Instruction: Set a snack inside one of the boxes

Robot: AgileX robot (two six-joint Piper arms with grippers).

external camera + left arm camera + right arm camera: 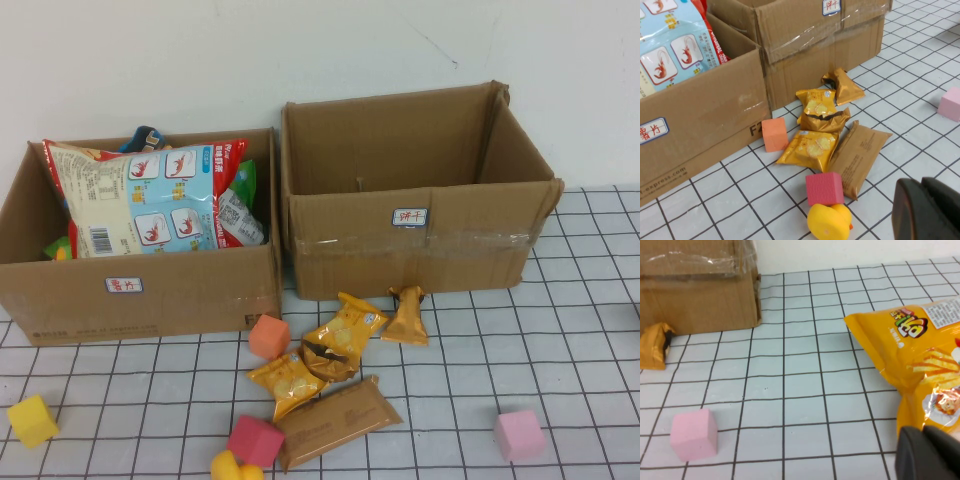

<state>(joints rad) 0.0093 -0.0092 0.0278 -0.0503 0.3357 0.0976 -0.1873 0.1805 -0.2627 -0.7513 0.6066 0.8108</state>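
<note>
Right hand (929, 452) holding chip bag (920, 350); left hand (925, 210) near duck (829, 221).

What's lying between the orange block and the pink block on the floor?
In the high view, a pile of golden snack packs and a brown bar lie between the orange block and the pink block. Neither pincer shows there.

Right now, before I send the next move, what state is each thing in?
Left box: open, holding a shrimp-chip bag upright.
Right box: open, inside looks bare.
Small golden packets: piled on the table before the boxes.
Brown bar: lying flat.
Orange chip bag: held up off the table by the right hand.
Left hand: above the table, near the yellow duck.
</note>
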